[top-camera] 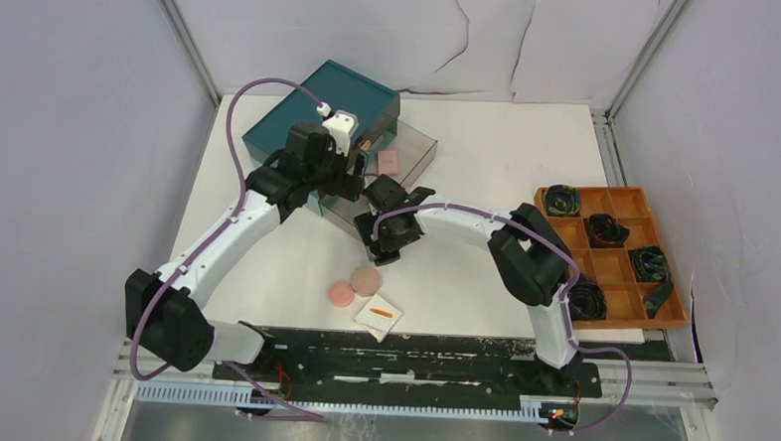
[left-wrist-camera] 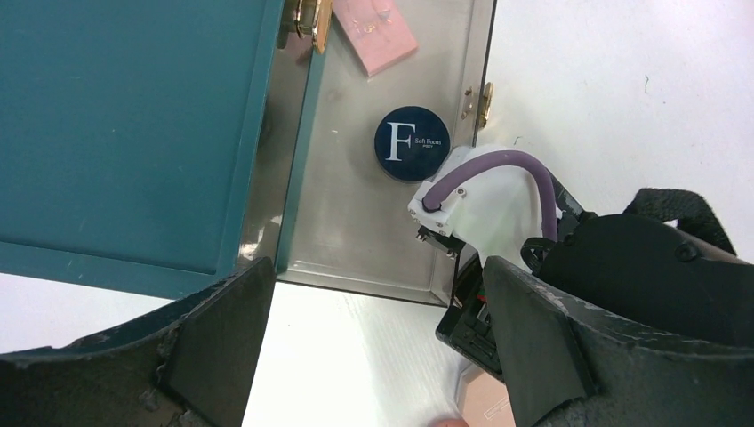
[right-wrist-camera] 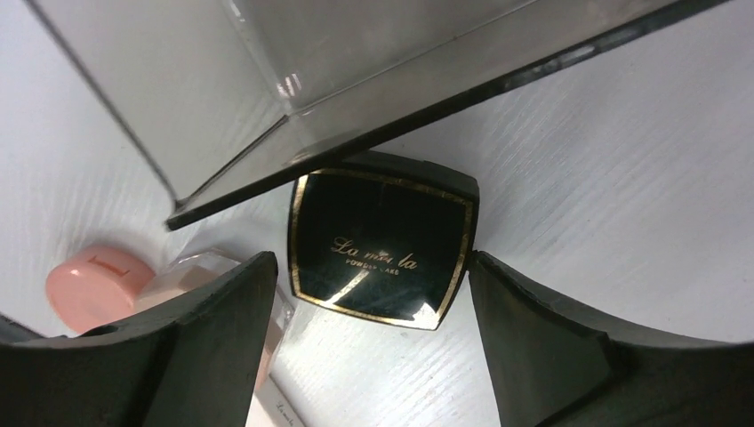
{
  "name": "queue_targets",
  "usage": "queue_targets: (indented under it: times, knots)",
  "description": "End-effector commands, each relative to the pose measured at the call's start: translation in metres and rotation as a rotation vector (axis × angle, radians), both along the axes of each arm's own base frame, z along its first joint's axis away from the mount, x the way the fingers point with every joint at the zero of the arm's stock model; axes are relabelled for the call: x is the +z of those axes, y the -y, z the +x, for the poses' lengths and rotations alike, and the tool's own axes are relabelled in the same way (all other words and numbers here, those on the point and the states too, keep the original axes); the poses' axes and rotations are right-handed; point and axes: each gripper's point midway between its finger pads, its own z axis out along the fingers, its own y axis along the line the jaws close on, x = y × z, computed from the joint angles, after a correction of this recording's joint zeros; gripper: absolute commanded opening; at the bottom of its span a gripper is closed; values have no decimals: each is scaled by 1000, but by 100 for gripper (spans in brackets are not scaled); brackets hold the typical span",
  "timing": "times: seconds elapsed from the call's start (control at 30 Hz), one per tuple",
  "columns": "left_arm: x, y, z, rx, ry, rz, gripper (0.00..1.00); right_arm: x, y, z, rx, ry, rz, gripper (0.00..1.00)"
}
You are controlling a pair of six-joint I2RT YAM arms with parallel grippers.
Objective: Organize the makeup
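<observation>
The step in hand is judged to be the pick-up of the black square compact [right-wrist-camera: 382, 245] with the gold border. It lies flat on the white table [top-camera: 499, 156] near its middle, right at the near corner of the smoky clear plastic drawer tray [top-camera: 425, 142], whose bottom edge hides part of it in the right wrist view.

The right gripper [right-wrist-camera: 372, 258] is positioned over the compact with jaws spread, one finger at each side. A sliver of table shows at one side, so no grip is seen. The left gripper [left-wrist-camera: 373, 267] is held open and empty above the tray's near wall, beside the large teal box [left-wrist-camera: 133, 116].

Inside the tray are a dark-blue round tin [left-wrist-camera: 411, 144] marked "F" and a pink square case [left-wrist-camera: 373, 31]. A pink round disc [top-camera: 342, 294], a beige round disc [top-camera: 366, 279] and a white pad [top-camera: 378, 317] are not yet stowed and lie toward the table's near edge.

Next, the jaws would have to be closed squarely on the compact's sides. The compact would then have to be drawn clear of the tray's corner before being lifted over the wall.
</observation>
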Motion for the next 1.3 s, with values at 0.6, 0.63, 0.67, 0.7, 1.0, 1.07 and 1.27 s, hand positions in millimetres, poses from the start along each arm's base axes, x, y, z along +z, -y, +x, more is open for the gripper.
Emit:
queue_targets:
  times: [0.6,0.63,0.67,0.7,1.0,1.07,1.27]
  knots:
    - [10,-4,-10,8,29,-24,93,24,77,19,-132,216,-294,25]
    - [10,-4,-10,8,30,-24,94,38,78,22,-134,235,-284,25]
    - [9,-5,-11,10,27,-23,94,54,79,25,-138,254,-270,25]
    - [9,-5,-12,10,25,-25,93,69,78,28,-137,272,-253,26]
    - [2,-6,-23,19,9,-55,94,172,30,91,-117,348,-36,26]
    - [2,-4,-24,7,6,-60,94,178,16,107,-118,352,8,26]
    - [5,4,-34,-50,-15,-88,93,165,-5,150,-173,327,103,28]
